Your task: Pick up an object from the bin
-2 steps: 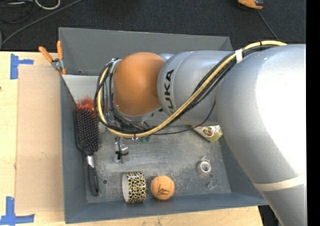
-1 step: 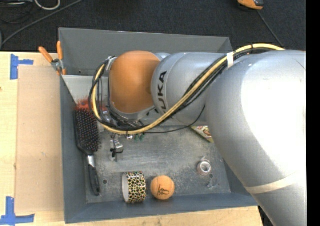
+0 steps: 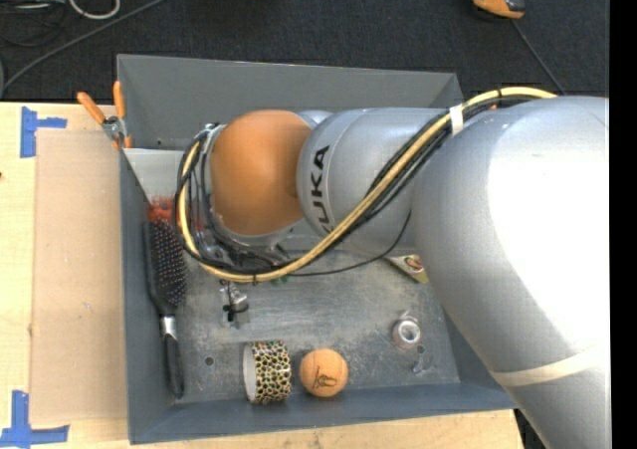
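My gripper point(image 3: 235, 310) hangs low over the bin floor, left of the middle, under the arm's orange cover. Nothing shows in it. A black hairbrush point(image 3: 167, 283) lies lengthwise along the left wall, bristle head toward the back, a short way left of the gripper. Toward the front, below the gripper, a leopard-print roll point(image 3: 267, 371) lies on its side. An orange ball point(image 3: 323, 372) rests right beside the roll.
A small silver ring-shaped cap point(image 3: 406, 331) lies at the front right. A pale tan piece point(image 3: 410, 265) peeks out from under the arm at the right. Something red point(image 3: 159, 208) sits by the brush's far end. The arm hides the bin's back half.
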You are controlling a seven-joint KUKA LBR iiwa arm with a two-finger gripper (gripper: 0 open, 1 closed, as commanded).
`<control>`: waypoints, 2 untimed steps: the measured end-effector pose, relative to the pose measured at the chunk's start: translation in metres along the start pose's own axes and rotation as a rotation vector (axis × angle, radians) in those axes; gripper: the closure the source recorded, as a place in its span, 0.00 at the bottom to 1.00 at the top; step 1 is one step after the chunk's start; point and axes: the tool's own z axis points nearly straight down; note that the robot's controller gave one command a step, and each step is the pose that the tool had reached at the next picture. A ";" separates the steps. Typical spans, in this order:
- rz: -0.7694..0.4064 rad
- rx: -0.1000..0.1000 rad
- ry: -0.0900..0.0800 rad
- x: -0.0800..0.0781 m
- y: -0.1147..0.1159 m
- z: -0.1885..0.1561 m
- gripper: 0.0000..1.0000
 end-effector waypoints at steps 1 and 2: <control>0.030 -0.003 0.005 -0.003 -0.002 0.001 0.00; -0.168 0.006 -0.039 0.062 0.000 -0.008 0.00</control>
